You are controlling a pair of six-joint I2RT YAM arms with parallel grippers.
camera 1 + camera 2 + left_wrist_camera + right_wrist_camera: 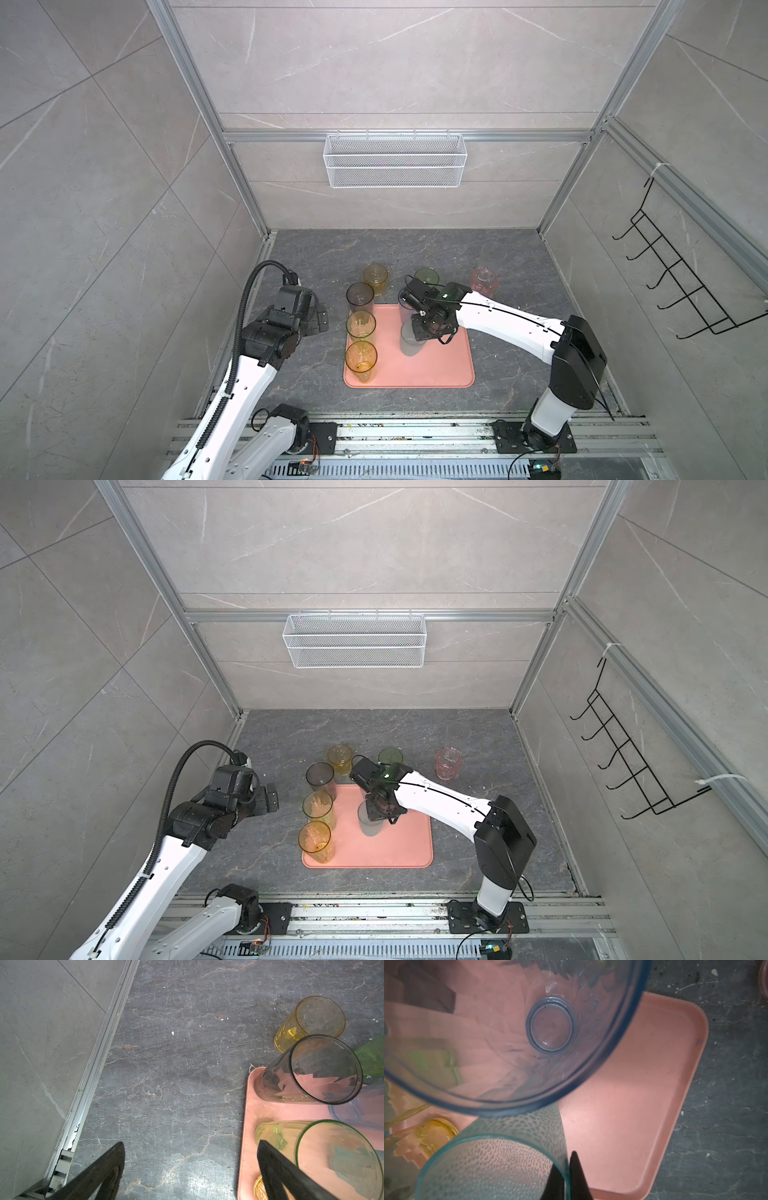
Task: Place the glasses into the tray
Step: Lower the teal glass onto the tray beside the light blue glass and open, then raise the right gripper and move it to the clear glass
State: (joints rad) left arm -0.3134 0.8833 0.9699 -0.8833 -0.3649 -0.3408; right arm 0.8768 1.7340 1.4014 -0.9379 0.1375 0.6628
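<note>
The salmon-pink tray point(440, 365) point(399, 848) point(643, 1076) lies mid-floor. My right gripper point(417, 332) point(376, 812) point(566, 1176) is shut on the rim of a teal dotted glass point(409, 347) point(500, 1159) over the tray, one finger inside and one outside. A blue glass point(552, 1024) point(404, 309) stands just behind it. Along the tray's left edge stand a smoky grey glass point(360, 297) point(311, 1076), a yellow-green glass point(361, 326) point(332, 1153) and an amber one point(361, 359). My left gripper point(320, 319) point(272, 798) point(191, 1157) hangs open over bare floor left of the tray.
Behind the tray on the dark stone floor stand a short amber glass point(376, 279) point(311, 1020), a green glass point(427, 276) and a pink glass point(485, 280). A white wire basket point(395, 160) hangs on the back wall, a black hook rack point(681, 278) on the right wall.
</note>
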